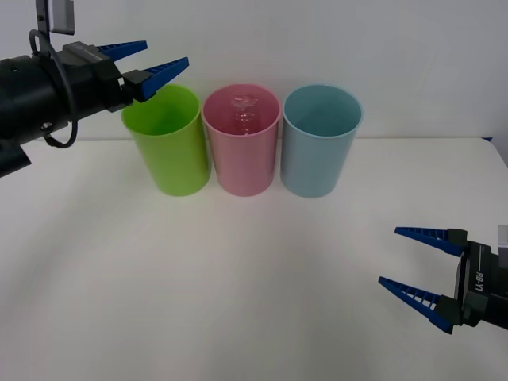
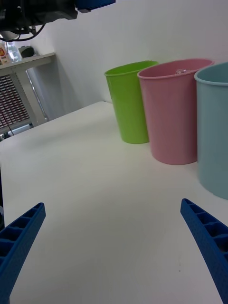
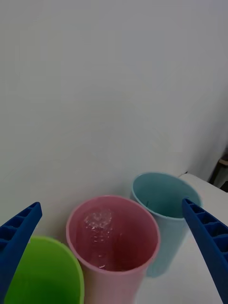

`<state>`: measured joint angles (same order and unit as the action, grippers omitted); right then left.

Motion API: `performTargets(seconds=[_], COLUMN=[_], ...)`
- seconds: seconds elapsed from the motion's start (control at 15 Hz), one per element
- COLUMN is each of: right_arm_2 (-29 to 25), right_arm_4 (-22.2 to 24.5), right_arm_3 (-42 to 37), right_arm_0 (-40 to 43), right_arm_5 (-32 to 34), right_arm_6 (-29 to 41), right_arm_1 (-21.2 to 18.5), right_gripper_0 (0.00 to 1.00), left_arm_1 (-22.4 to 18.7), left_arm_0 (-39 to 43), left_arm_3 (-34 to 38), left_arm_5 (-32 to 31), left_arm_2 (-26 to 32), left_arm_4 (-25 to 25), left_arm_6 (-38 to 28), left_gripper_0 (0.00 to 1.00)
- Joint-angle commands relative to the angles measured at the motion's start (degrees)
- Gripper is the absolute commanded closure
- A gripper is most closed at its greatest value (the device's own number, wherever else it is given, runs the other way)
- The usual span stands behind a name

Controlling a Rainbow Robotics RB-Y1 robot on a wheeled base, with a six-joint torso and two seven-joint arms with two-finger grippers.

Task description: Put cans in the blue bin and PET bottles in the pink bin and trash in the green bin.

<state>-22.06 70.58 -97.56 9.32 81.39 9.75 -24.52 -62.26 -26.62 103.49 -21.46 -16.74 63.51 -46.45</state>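
- PET bottle (image 1: 244,113) — stands on end inside the pink bin (image 1: 241,159), between the green bin (image 1: 168,151) and blue bin (image 1: 319,155).
- Left gripper (image 1: 151,62) — fingers spread, empty, raised above the green bin; nearer arm.
- Right gripper (image 1: 406,259) — fingers spread, empty, low, well apart.

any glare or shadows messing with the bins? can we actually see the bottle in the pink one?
Front view: even light, soft shadows under the bins, no glare; the bottle reads faintly inside the pink bin. Left wrist view: clear crinkled bottle glints against pink, its outline weak. Right wrist view: green bin and blue bin are evenly lit, and the near tool fingers look soft.
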Motion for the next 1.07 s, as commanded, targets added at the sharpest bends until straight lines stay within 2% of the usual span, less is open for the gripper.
performTargets(seconds=[0.07, 0.27, 0.53, 0.6, 0.87, 1.07], right_arm_2=[0.0, 0.0, 0.0, 0.0, 0.0, 0.0], right_arm_4=[0.0, 0.0, 0.0, 0.0, 0.0, 0.0], right_arm_3=[0.0, 0.0, 0.0, 0.0, 0.0, 0.0], right_arm_0=[0.0, 0.0, 0.0, 0.0, 0.0, 0.0], right_arm_5=[0.0, 0.0, 0.0, 0.0, 0.0, 0.0], right_arm_6=[0.0, 0.0, 0.0, 0.0, 0.0, 0.0], right_arm_1=[0.0, 0.0, 0.0, 0.0, 0.0, 0.0], right_gripper_0=[0.02, 0.02, 0.02, 0.02, 0.02, 0.02], left_arm_1=[-1.02, -1.02, -0.4, 1.0, 11.2, 14.45], left_arm_0=[8.43, 18.19, 29.79, 31.81, 37.7, 43.67], left_arm_3=[2.24, 4.35, 7.78, 8.31, 10.42, 12.79], left_arm_5=[-6.23, -13.79, -19.76, -21.52, -33.03, -34.88], left_arm_2=[7.07, 14.81, 22.19, 23.95, 32.56, 34.58], left_arm_4=[-3.22, -2.34, 1.53, 2.59, 10.23, 13.4], left_arm_6=[5.4, 7.42, 8.92, 9.09, 9.18, 10.5], left_gripper_0=[0.0, 0.0, 0.0, 0.0, 0.0, 0.0])
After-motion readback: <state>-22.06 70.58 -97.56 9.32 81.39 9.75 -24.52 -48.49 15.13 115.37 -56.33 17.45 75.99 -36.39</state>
